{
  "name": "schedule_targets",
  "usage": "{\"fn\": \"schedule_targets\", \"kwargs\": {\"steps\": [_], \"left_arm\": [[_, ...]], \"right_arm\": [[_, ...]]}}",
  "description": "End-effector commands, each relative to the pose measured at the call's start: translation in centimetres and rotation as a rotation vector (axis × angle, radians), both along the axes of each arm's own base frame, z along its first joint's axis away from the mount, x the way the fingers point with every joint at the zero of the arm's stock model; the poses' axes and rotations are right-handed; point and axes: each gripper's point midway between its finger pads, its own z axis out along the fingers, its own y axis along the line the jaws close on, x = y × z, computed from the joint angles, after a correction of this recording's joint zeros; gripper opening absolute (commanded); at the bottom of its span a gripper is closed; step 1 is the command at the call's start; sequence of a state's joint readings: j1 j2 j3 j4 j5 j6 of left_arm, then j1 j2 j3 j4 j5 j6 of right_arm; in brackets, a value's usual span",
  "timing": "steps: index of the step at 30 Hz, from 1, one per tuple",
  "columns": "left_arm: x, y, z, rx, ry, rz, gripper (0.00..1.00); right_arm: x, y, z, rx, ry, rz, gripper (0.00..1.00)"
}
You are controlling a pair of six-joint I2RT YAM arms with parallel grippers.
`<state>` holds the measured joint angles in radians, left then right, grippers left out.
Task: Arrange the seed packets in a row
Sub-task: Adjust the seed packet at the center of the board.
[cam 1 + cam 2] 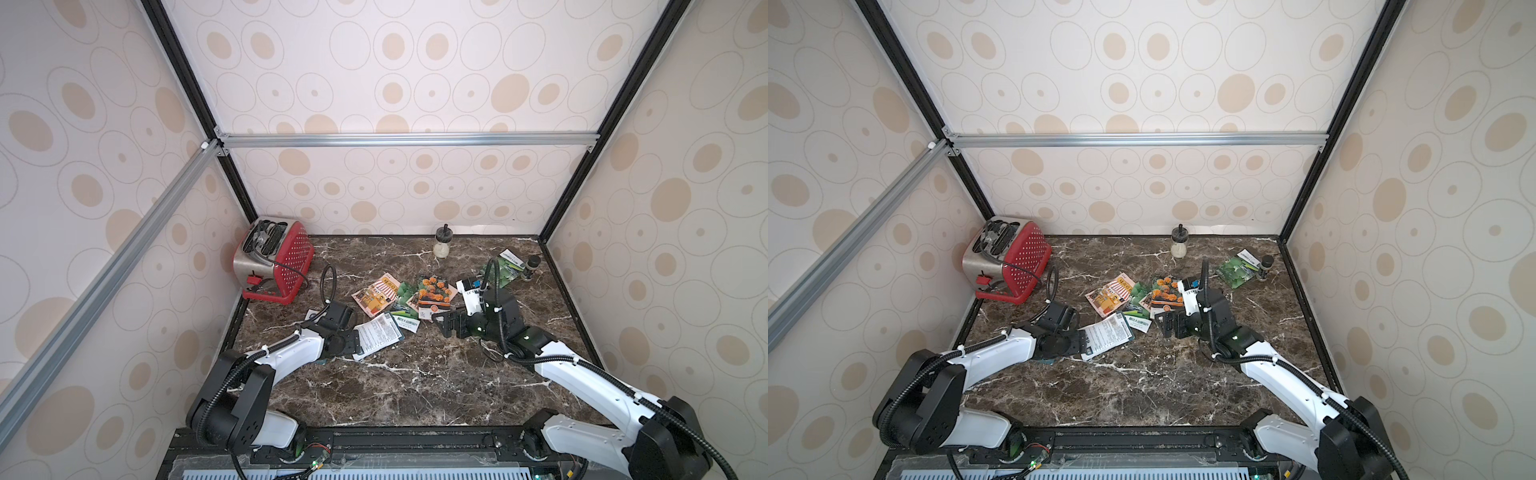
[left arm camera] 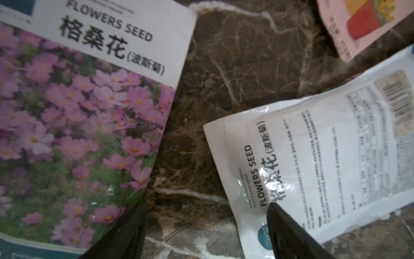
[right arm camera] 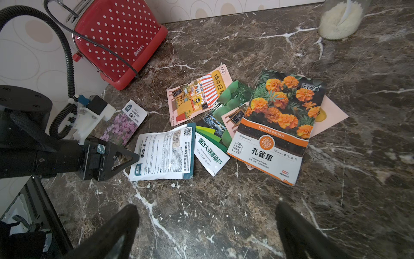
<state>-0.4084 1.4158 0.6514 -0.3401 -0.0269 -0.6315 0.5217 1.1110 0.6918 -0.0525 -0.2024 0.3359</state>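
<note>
Glossy film, thin and crinkled, makes up the flat white-backed seed packet (image 2: pixel 324 161) lying at one fingertip of the left gripper (image 2: pixel 207 208), whose jaws stand spread and empty over dark brown marble tabletop (image 2: pixel 246 67); contact cannot be told. At its other fingertip lies the flat purple-flower seed packet (image 2: pixel 78 112). Both likely handle as light, limp and slippery, lying flush, so a lifted corner or edge looks the best hold. Just beyond overlap the pink-orange shopfront seed packet (image 3: pixel 197 96), green-and-white gourd seed packet (image 3: pixel 210 154) and orange marigold seed packet (image 3: pixel 275 125). The right gripper (image 3: pixel 207 207), jaws wide and empty, hovers just short of the marigold one. Well apart from it, nearer the back wall, lies a green vegetable seed packet (image 1: pixel 1237 270) beside a small dark jar (image 1: pixel 1264 266).
</note>
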Motion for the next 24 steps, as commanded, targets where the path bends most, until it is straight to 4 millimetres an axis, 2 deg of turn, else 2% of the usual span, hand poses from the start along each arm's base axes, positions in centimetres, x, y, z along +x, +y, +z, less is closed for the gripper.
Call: {"fn": "schedule_targets", "kwargs": {"steps": [1, 8, 14, 24], "left_arm": [[-0.8, 1.6, -0.8, 0.058, 0.056, 0.052, 0.84], [1.6, 0.1, 0.7, -0.002, -0.005, 0.054, 0.85], [3.2, -0.3, 0.8, 0.003, -0.014, 0.071, 0.85], [3.9, 0.8, 0.4, 0.028, -0.012, 0.103, 0.86]], "right_arm": [[0.6, 0.1, 1.1, 0.008, -0.025, -0.011, 0.99], [0.6, 0.0, 1.0, 0.004, -0.022, -0.013, 0.99], [0.5, -0.2, 0.8, -0.007, -0.023, -0.017, 0.99], [0.5, -0.3, 0.6, -0.015, -0.022, -0.019, 0.99]]}}
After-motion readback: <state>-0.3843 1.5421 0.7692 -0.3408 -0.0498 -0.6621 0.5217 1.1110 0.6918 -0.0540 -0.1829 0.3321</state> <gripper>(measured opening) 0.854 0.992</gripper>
